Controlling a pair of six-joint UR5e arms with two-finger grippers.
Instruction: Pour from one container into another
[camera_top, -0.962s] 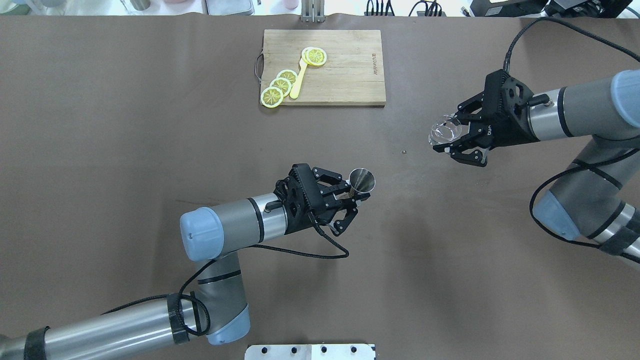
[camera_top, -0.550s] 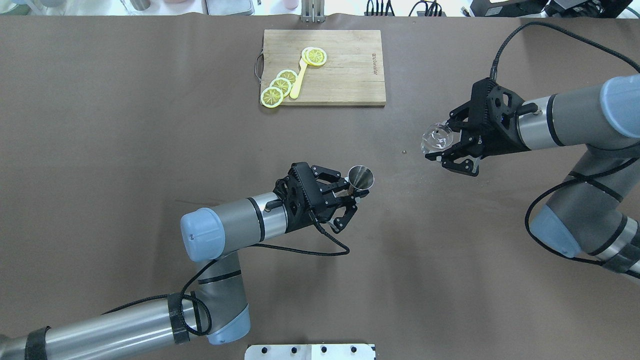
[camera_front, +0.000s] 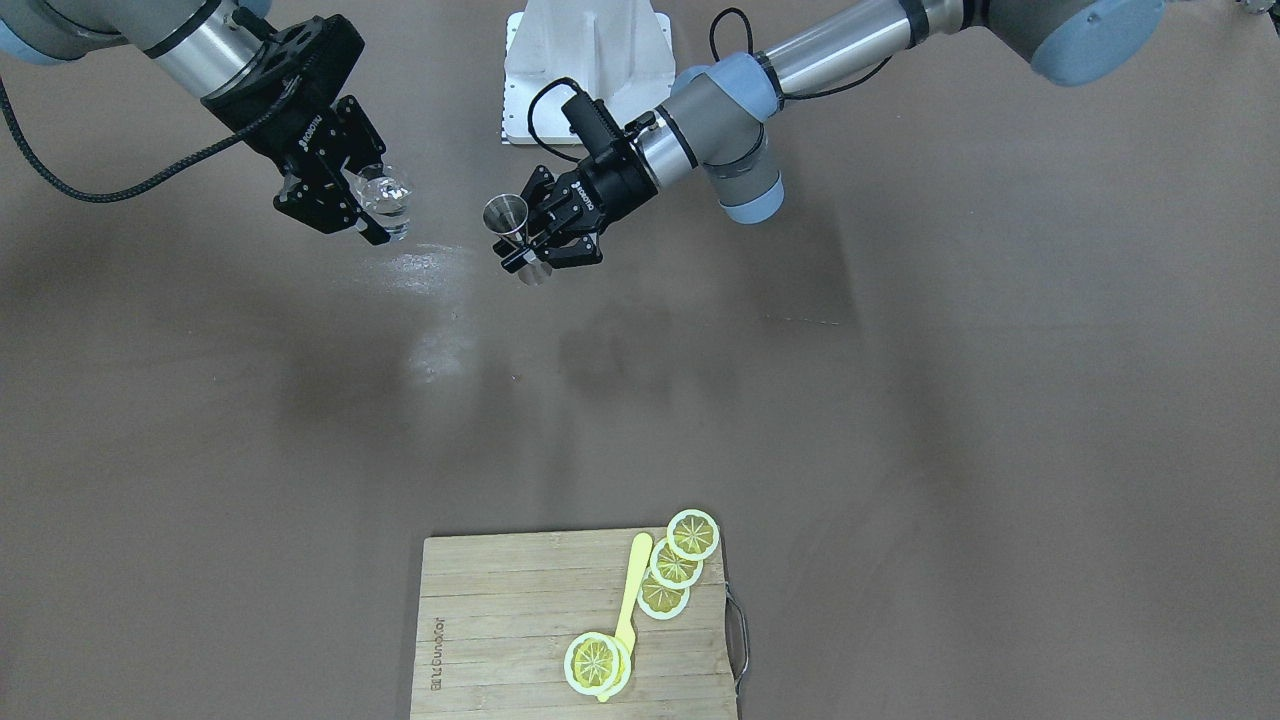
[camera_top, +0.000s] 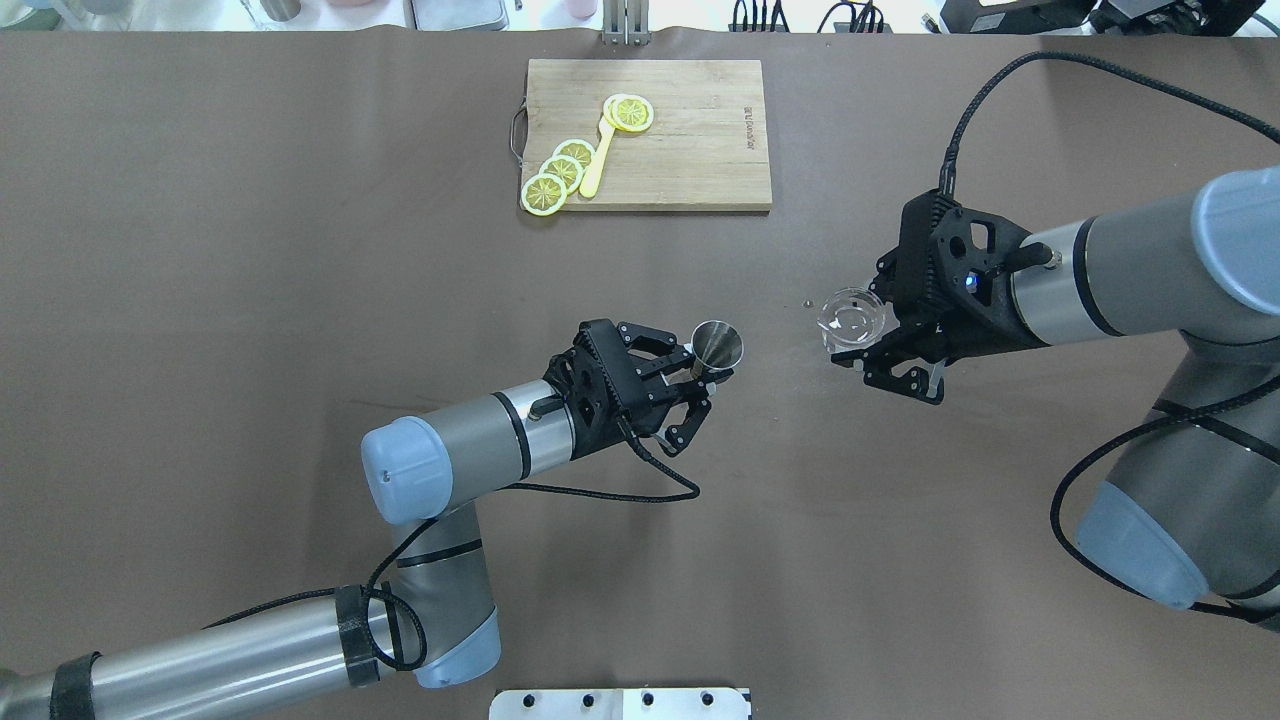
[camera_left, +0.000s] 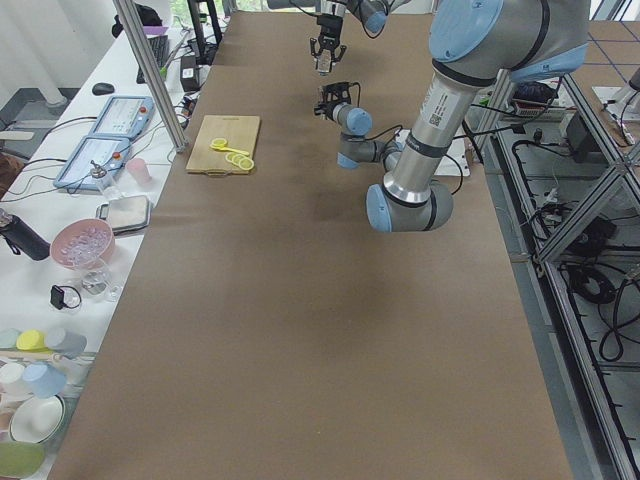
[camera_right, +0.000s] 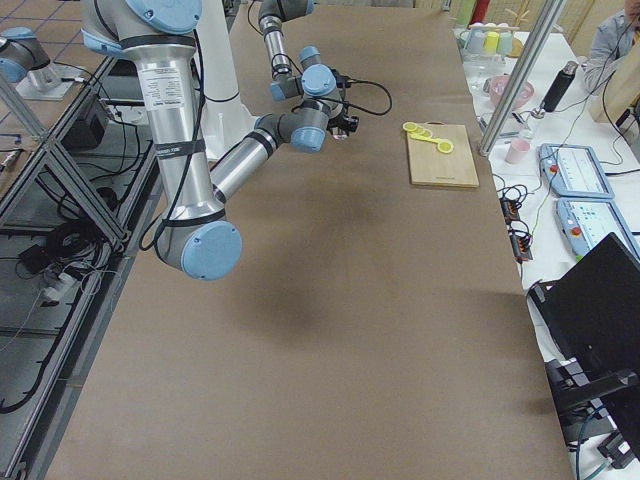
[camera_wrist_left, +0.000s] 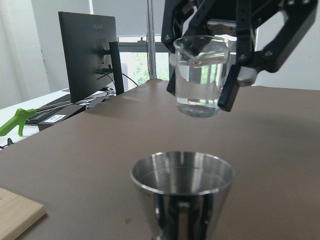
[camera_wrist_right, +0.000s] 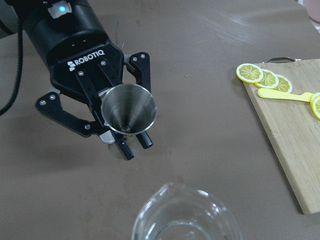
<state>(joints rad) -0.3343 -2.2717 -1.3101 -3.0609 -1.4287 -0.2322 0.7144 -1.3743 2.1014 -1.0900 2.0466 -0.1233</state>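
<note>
Left gripper (camera_top: 708, 380): fingers drawn close, pinching the narrow waist of the steel jigger (camera_top: 718, 344). Jigger upright, mouth up, held over the brown worktop (camera_top: 300, 300)

Right gripper (camera_top: 862, 330): fingers part spread, clamped across the wall of the glass cup (camera_top: 850, 315). Cup upright in the air, clear liquid inside. It sits to the robot's right of the jigger, near but not touching, and stands higher than the jigger's rim in the left wrist view

Wooden board (camera_top: 690, 150) with lemon slices (camera_top: 560, 172) lies well beyond the jigger, away from the robot
</note>
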